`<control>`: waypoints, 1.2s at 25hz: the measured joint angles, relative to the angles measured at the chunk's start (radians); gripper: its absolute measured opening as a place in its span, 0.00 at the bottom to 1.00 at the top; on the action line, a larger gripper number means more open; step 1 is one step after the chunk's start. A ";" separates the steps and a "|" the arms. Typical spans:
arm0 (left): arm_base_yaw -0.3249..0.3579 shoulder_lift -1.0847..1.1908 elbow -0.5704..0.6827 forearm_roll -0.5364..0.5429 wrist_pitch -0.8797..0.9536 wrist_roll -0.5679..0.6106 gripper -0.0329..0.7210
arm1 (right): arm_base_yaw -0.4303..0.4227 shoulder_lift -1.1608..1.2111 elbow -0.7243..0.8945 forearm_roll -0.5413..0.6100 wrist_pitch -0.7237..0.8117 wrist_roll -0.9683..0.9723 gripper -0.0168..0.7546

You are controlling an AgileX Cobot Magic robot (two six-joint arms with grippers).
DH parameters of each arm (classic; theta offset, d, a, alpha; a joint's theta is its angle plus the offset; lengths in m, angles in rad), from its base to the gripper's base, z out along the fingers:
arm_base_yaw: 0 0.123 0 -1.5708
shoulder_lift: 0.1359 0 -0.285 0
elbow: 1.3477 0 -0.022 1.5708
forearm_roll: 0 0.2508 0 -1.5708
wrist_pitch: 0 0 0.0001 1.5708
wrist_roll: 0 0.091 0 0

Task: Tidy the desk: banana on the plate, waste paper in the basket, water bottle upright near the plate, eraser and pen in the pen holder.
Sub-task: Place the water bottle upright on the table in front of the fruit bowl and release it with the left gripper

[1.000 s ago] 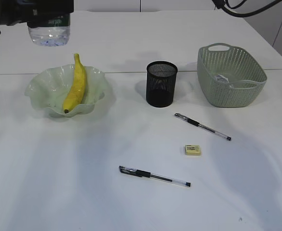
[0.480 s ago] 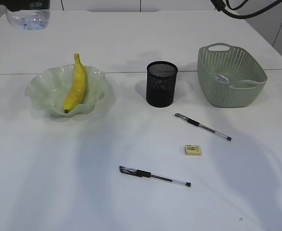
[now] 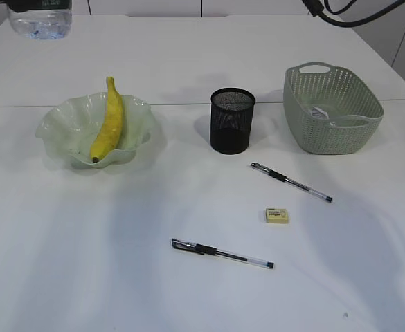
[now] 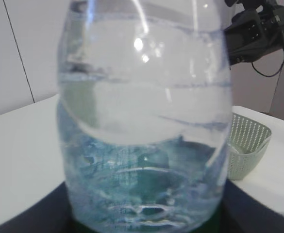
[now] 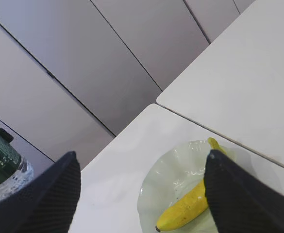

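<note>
With my left claw closed round the water bottle [image 3: 39,19], held aloft in front of the plate [image 3: 136,114] where the banana [image 3: 109,123] lies, and my right claw [image 5: 141,194] wide and empty, I must next stand it upright on the worktop [image 3: 84,249] nearby.

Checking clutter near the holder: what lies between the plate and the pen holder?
Nothing: in the exterior view, bare table separates the plate from the pen holder.
</note>
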 joint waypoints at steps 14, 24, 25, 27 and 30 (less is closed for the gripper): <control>0.000 0.000 0.000 -0.020 0.041 0.000 0.55 | 0.000 0.000 0.000 -0.121 0.002 -0.063 0.78; 0.000 0.000 0.000 -0.020 0.112 0.054 0.55 | 0.000 0.000 0.000 -0.305 0.004 -0.114 0.78; 0.000 0.000 0.000 -0.020 0.117 0.065 0.55 | 0.000 0.000 0.000 -0.307 0.004 -0.116 0.78; 0.000 0.000 0.000 -0.021 0.135 0.089 0.55 | 0.000 0.000 0.000 -0.311 0.004 -0.116 0.78; 0.000 0.000 0.000 -0.033 0.207 0.100 0.55 | 0.000 0.000 0.000 -0.315 0.004 -0.118 0.78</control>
